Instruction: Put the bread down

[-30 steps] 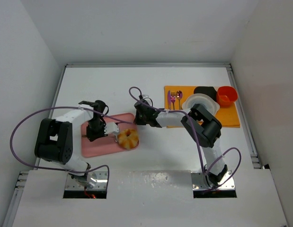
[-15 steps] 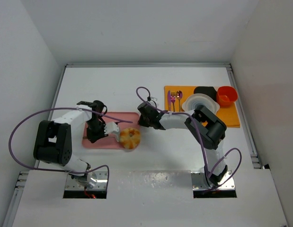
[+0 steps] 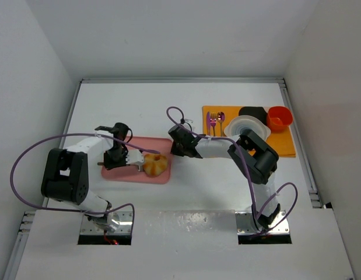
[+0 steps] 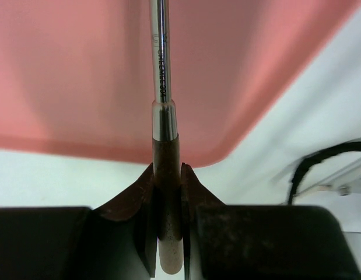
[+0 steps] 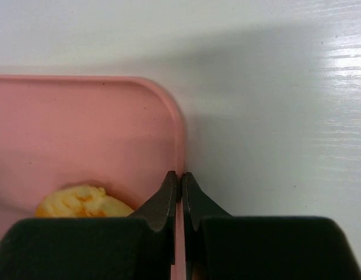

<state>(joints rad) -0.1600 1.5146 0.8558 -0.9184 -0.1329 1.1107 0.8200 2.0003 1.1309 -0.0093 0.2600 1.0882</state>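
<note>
While your left hand [image 4: 167,198] is clamped on the brown handle of a metal tool [image 4: 161,70], the shaft runs out over the pink tray [image 5: 81,128] toward the bread [image 3: 155,165]. I can't make out the tool's head, so I can't tell whether it is under the bread or only against it. The bread sits on the tray, toward its right end and on the side nearer the arms.

Your right hand [image 5: 181,189] is closed, fingers pinched on the tray's right rim just past the rounded corner. That is most likely to pin the tray so it doesn't skid on the counter [image 3: 139,111] when the tool pushes at the bread.

The bread is not placed yet, as far as I can judge. The white plate [image 3: 245,127] on the orange mat [image 3: 285,149] sits well apart to the right and looks a likely target, though the task names none.

Watch out: the rim pinch is thin and may slip, and a round bun could roll off a narrow tool, so lift it level.
</note>
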